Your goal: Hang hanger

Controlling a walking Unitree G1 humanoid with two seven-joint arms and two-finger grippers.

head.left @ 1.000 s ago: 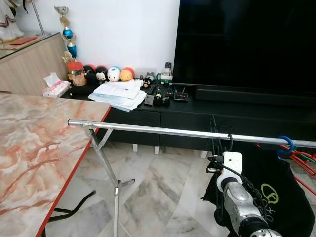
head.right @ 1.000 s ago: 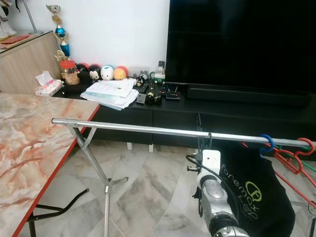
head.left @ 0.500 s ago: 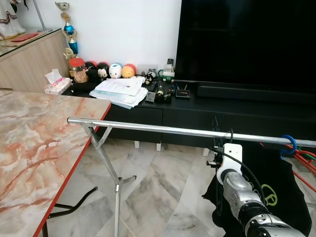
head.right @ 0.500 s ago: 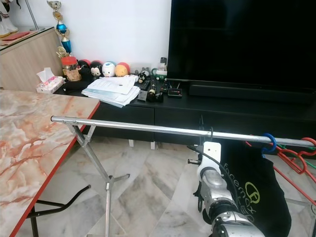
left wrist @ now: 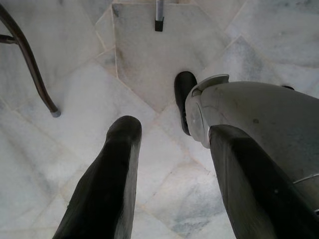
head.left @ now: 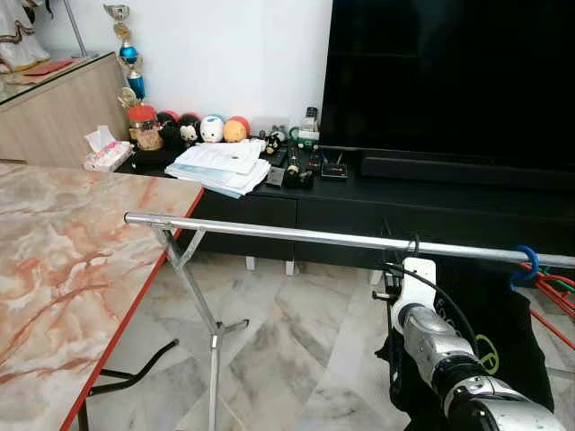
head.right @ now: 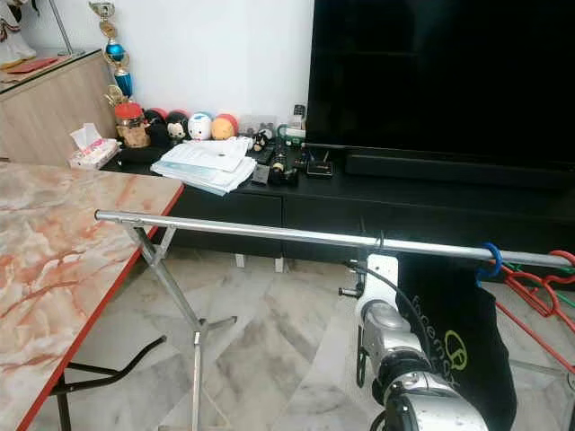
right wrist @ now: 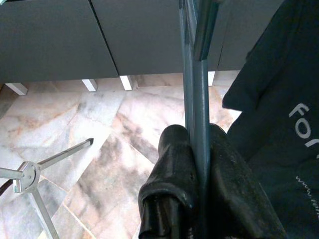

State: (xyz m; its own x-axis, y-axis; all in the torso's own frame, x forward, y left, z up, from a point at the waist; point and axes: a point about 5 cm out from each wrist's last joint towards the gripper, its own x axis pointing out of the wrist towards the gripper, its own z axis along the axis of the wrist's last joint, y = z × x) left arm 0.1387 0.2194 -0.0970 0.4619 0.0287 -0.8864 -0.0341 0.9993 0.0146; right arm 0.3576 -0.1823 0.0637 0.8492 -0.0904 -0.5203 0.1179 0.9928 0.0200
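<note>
In the left eye view, a silver rail is seen crossing the room on a folding stand, beside a marble-patterned tabletop. A black garment is hung from the rail by a hanger hook, with a blue hook and red hangers further along. The right arm is raised just under the rail.

In the left wrist view, the left hand is seen held wide above the marble floor.

In the right wrist view, the right hand is seen clamped on the blue-grey hanger, beside the dark garment
</note>
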